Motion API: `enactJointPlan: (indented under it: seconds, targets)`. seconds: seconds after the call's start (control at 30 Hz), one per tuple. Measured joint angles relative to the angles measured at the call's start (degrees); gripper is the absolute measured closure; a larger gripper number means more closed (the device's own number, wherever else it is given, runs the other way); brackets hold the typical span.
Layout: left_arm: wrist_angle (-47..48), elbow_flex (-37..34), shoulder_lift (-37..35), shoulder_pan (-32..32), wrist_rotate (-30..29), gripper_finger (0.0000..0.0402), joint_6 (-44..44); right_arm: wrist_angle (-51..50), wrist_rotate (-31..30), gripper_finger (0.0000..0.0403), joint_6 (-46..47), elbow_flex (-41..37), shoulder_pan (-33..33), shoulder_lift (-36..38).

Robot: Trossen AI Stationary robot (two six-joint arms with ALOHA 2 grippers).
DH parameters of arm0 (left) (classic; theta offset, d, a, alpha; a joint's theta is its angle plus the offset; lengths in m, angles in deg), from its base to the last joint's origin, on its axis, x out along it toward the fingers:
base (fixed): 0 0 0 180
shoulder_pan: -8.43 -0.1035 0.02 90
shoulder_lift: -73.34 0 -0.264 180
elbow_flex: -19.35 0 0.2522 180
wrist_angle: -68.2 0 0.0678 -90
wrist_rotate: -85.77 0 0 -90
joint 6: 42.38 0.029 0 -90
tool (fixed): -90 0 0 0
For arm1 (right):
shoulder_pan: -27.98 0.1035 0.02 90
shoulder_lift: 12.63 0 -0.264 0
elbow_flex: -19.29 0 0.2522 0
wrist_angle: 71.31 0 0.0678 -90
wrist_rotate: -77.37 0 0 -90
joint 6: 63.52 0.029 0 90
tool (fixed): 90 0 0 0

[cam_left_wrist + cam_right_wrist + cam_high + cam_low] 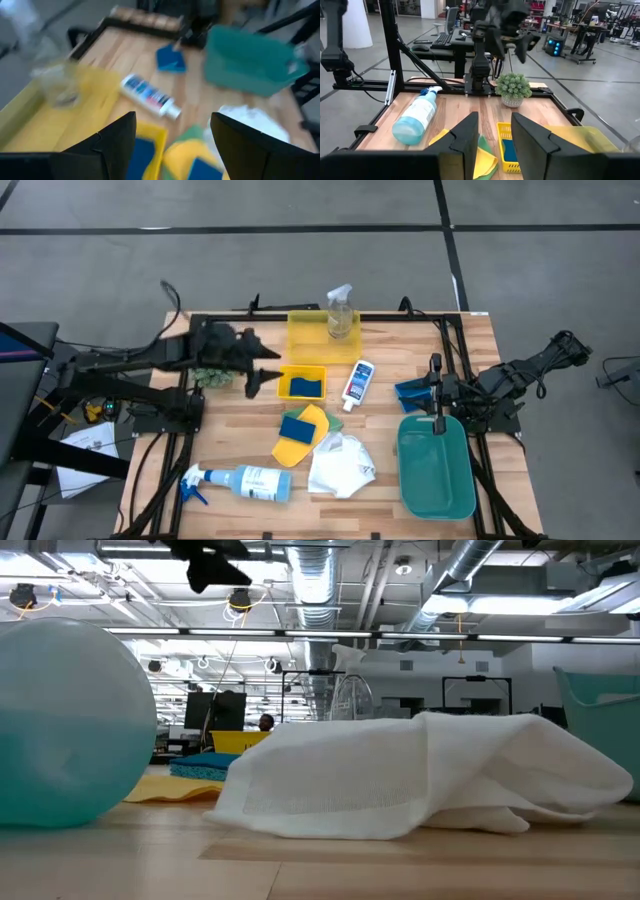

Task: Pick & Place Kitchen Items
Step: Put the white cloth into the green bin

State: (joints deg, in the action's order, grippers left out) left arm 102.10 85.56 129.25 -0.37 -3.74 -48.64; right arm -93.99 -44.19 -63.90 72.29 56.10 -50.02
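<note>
1. The left gripper (pixel 262 370) hangs left of centre in the overhead picture, just beside the small yellow tray (pixel 302 383), its jaws spread and holding nothing. To my eye it stands between picks: one blue sponge (pixel 306 387) already lies in that tray, and plenty is still loose on the tabletop (pixel 385 480).

2. The right gripper (pixel 436 376) waits at the right edge, just above the teal bin (pixel 436 470), beside a second blue sponge (pixel 411 393). From its wrist picture its jaws look slightly open and empty.

3. The next move likely calls for the left arm to swing over a loose item and come down with the jaws straddling it. The nearest is a third blue sponge (pixel 296 428), which rests on the yellow cloth (pixel 306 438) just below the small tray.

4. The other items:
   - A clear spray bottle (pixel 340 312) stands upright in the large yellow tray (pixel 322 335) at upper centre.
   - A small white bottle (pixel 358 384) lies on its side, right of the small tray.
   - A blue-white spray bottle (pixel 240 482) lies on its side at lower left.
   - A crumpled white cloth (pixel 340 466) sits at lower centre, with a green cloth (pixel 333 423) peeking out beside the yellow one.

5. The cloths are limp, so a pinch on a raised fold would probably serve best.
</note>
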Motion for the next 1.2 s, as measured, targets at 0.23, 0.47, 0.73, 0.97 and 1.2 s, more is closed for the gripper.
enactJointPlan:
  seconds: [0.23, 0.47, 0.73, 0.97, 1.2]
  targets:
    - [-31.2, -14.7, -3.4, 7.2, 0.0, 0.0147, 6.1, -0.1, 0.0, 0.0295, 0.0, 0.0, 0.0, 0.0]
    - [-43.5, -18.9, -3.3, 11.3, -0.7, 0.0147, 10.4, -1.2, 0.0, 0.0295, 0.0, 0.0, -0.1, 0.0]
    - [-43.8, -18.9, -3.7, 13.0, -1.3, 0.0147, 12.4, -1.6, 0.0, 0.0295, 0.0, 0.0, -0.1, -0.2]
    - [-43.8, -18.9, -3.7, 13.0, -1.4, 0.0147, 12.5, -3.0, 0.0, 0.0295, -0.1, 0.0, -0.9, -1.6]
    - [-43.8, -18.9, -3.7, 13.0, -1.4, 0.0147, 14.1, -4.4, 0.0, 0.0295, -2.7, 0.0, -3.7, -7.3]
